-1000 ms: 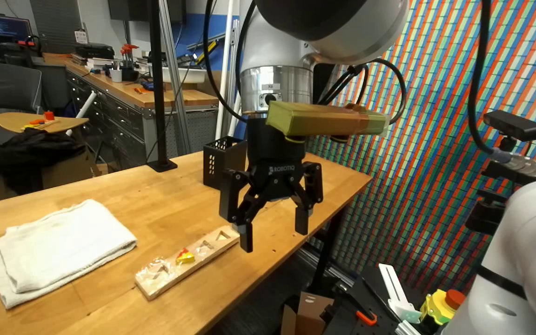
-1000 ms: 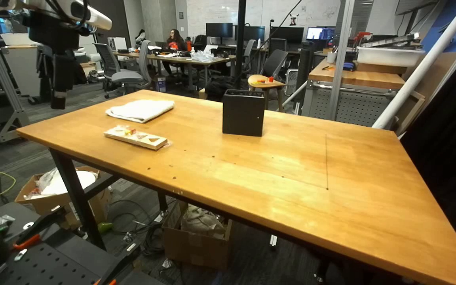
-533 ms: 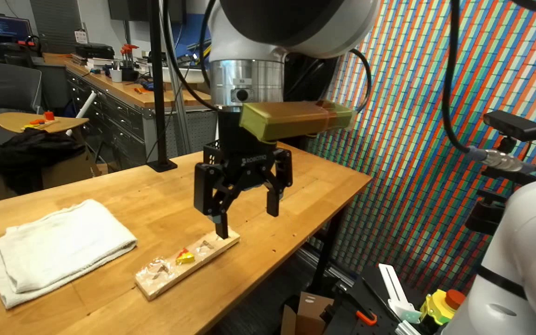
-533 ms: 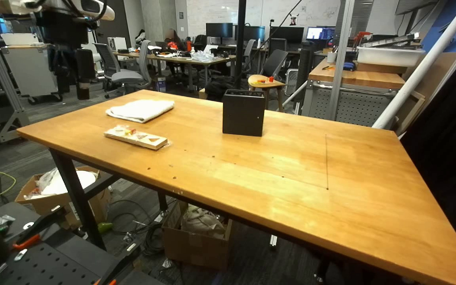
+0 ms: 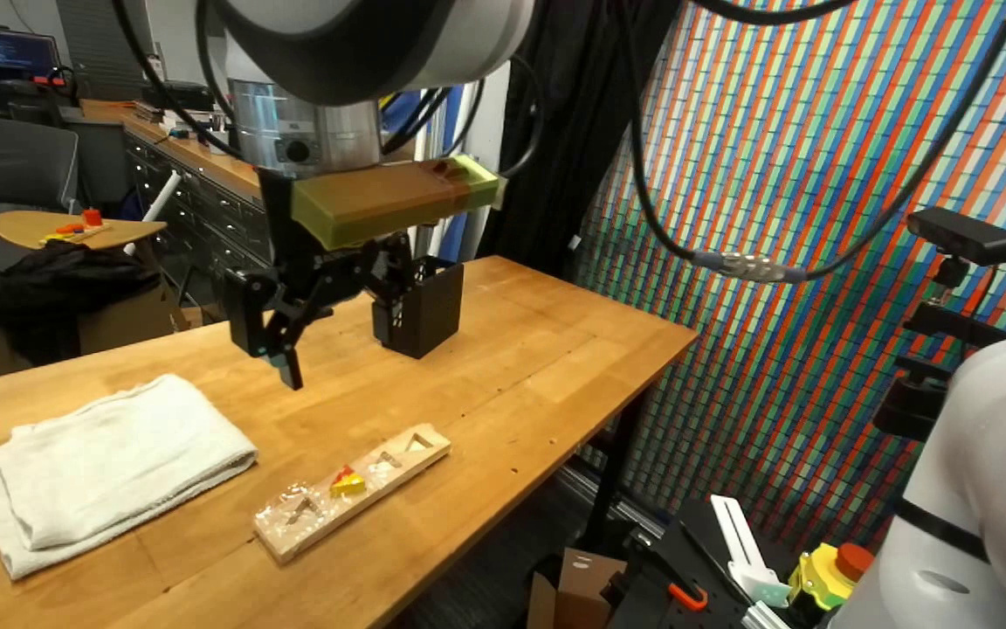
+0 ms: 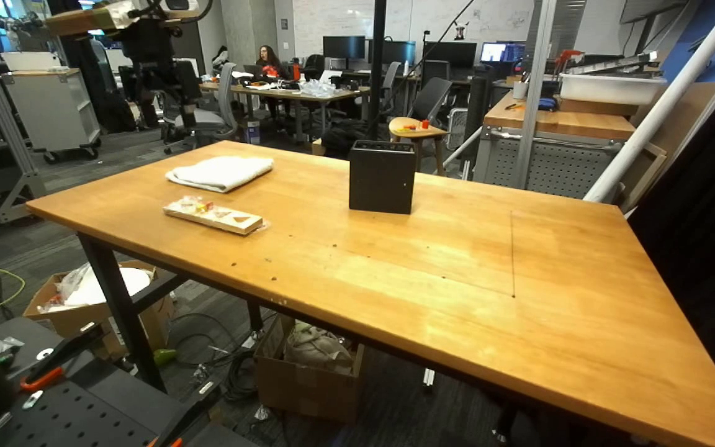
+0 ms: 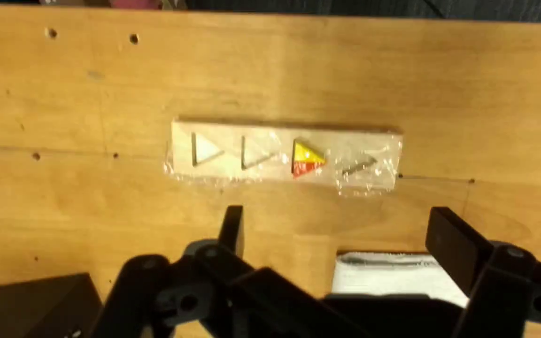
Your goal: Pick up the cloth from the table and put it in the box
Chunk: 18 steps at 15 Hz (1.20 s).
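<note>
Cream-white cloth [image 5: 114, 463]: folded and rumpled, flat on the wooden table [image 5: 547, 341], at the left of the frame in an exterior view, its layers stepped toward the lower edge. In an exterior view the cloth [image 6: 220, 172] lies left of centre, seen as a thin slab. The wrist view catches only a part of it, lower right.
Black gripper [image 7: 338, 230]: fingers spread wide, plainest in the wrist view, where bare wood and a piece of the cloth show between them. In both exterior views it hangs above the table, left of centre in the frame.
Pale wooden strip [image 5: 374, 479]: on the table, apart from the cloth, lower middle of the frame in an exterior view. The wrist view looks down on its triangular recesses, a yellow-and-red piece [image 7: 308, 157] in one, clear film [image 7: 355, 191] over it.
Black box [image 5: 433, 310]: upright on the table near mid-frame, a slotted side showing in an exterior view, partly behind the gripper. In an exterior view the box [image 6: 382, 179] turns a plain face. A dark block [image 7: 40, 305] sits in the wrist view's lower left corner; whether it is the box cannot be told.
Yellow block with a red knob [image 5: 820, 575]: lower right of the frame, shown in an exterior view alone.
</note>
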Available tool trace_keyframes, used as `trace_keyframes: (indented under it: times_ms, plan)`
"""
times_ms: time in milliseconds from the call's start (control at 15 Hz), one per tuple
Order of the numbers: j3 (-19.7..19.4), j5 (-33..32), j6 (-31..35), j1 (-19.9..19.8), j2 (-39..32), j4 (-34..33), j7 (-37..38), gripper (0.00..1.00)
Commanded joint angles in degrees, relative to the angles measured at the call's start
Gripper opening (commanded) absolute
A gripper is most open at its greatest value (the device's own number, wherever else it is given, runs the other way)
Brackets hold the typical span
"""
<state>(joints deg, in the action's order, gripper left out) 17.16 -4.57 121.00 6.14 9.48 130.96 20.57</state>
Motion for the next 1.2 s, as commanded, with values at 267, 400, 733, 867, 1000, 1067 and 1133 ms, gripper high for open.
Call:
trace_keyframes:
  times_ms: [267,400,733,867,1000,1067,1133]
  plan:
    - [-1.5,-13.9,1.2,5.0,-20.7,-24.0,2.4,1.0]
    - [-2.5,-15.3,1.3,7.2,-25.8,-29.5,1.8,1.0]
    - [-5.4,-14.6,2.3,12.2,-38.1,-41.5,-0.9,1.0]
    - [-6.4,-13.8,2.3,13.7,-42.0,-45.6,-2.4,1.0]
    - [-7.4,-13.2,2.3,14.7,-46.0,-49.5,-4.3,1.0]
    - [-7.7,-12.9,2.3,14.9,-47.7,-51.3,-5.4,1.0]
    - [-8.0,-12.6,2.3,15.1,-49.4,-53.0,-6.5,1.0]
